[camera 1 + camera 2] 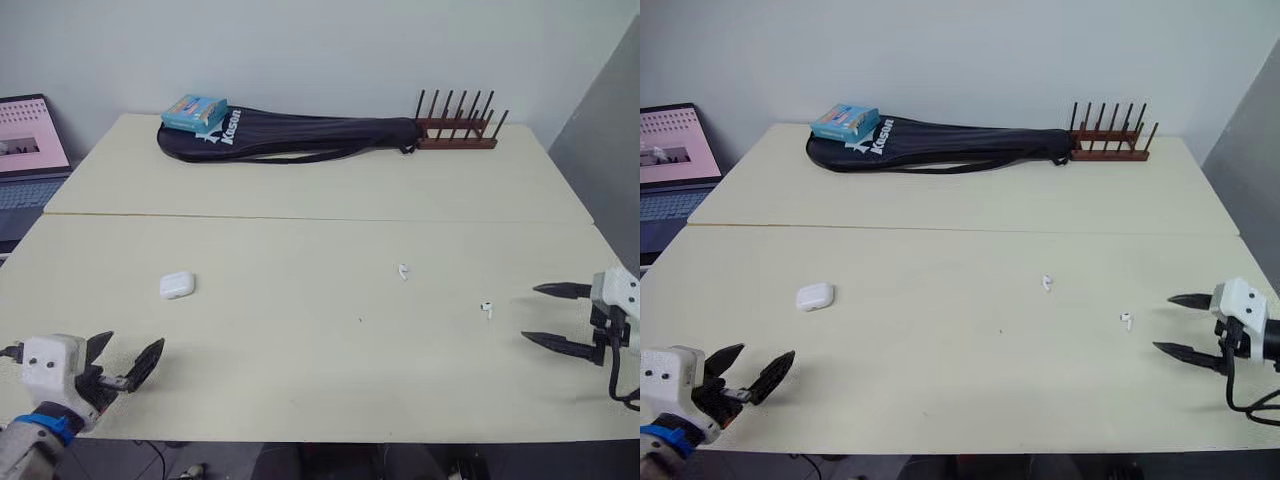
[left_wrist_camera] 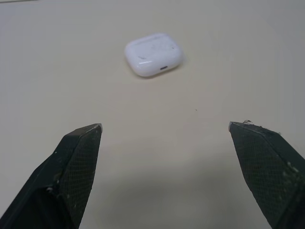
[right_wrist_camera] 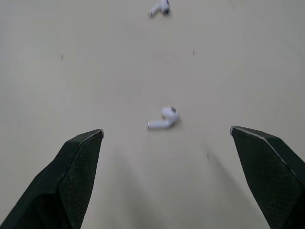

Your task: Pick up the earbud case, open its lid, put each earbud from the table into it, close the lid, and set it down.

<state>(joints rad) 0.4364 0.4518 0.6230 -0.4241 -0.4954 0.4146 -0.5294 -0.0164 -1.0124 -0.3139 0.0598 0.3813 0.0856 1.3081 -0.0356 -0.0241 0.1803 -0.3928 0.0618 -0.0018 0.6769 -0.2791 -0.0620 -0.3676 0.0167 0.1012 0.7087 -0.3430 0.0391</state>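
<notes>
I've got my left gripper (image 1: 134,342) wide open and empty at lower left, lined up on the earbud case (image 1: 177,285) left of centre; my right gripper (image 1: 531,313), equally spread and empty, faces the nearer earbud (image 1: 487,309).

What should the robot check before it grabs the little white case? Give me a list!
1. The small white rounded plastic earbud case lies free on the cream table, lid shut: ok.
2. The left gripper is open and empty: ok.
3. The case lies ahead of the left gripper, in line with the gap between its fingers, not yet reached: ok.
4. The right gripper is open and empty: ok.
5. The near earbud and the far earbud, both tiny and white, lie apart on the table: ok.
6. Which way the lid's hinge faces: cannot tell.
</notes>
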